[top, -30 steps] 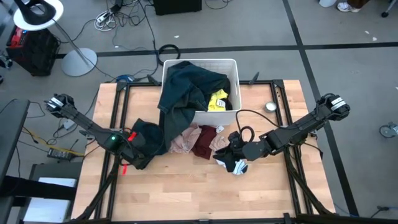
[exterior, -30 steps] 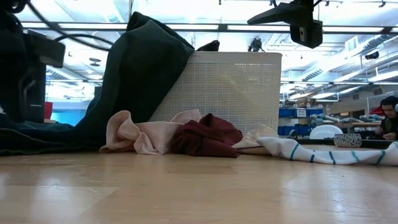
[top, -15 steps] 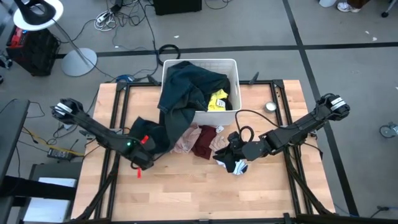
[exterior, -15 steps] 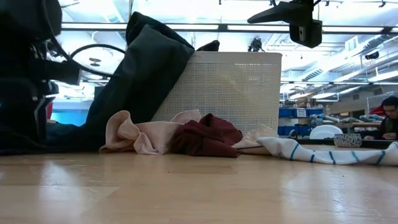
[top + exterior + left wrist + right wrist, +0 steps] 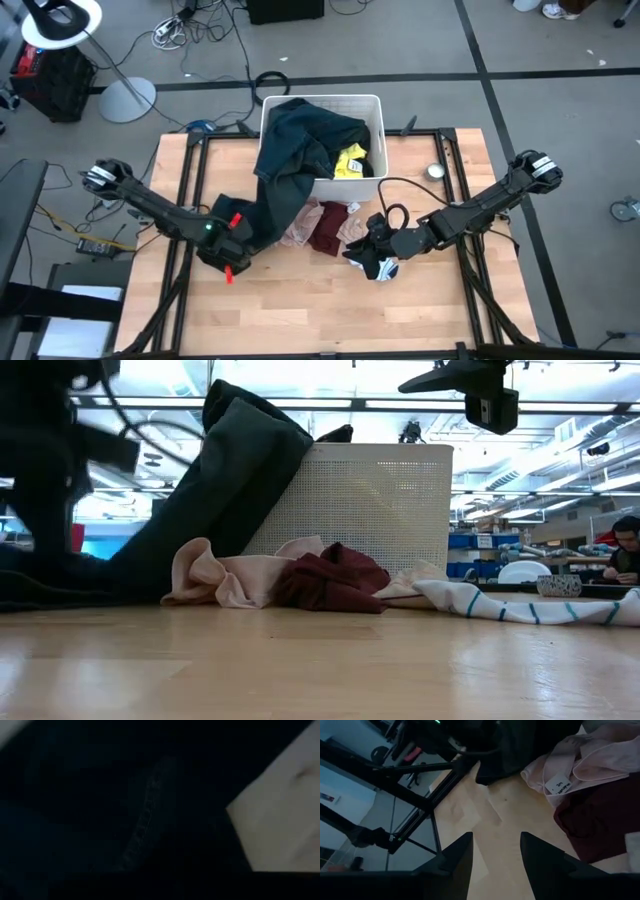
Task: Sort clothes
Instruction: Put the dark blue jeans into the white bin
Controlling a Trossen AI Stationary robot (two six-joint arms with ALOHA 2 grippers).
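A white mesh bin (image 5: 372, 105) is noted at the table's far edge. A dark green garment (image 5: 290, 150) is draped over its front wall, its lower end pinched by the shut left gripper (image 5: 240, 240), presumably for extraction. Pink (image 5: 296, 228), maroon (image 5: 327, 226) and striped pieces (image 5: 520, 606) are heaped before the bin. The right gripper (image 5: 495, 852) stands parted, empty, beside them.

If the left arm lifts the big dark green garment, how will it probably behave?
Likely floppy: the dark green garment already drapes limply from the white bin to the table. Probably heavy for cloth, being large. It may drag the pink piece beside it.
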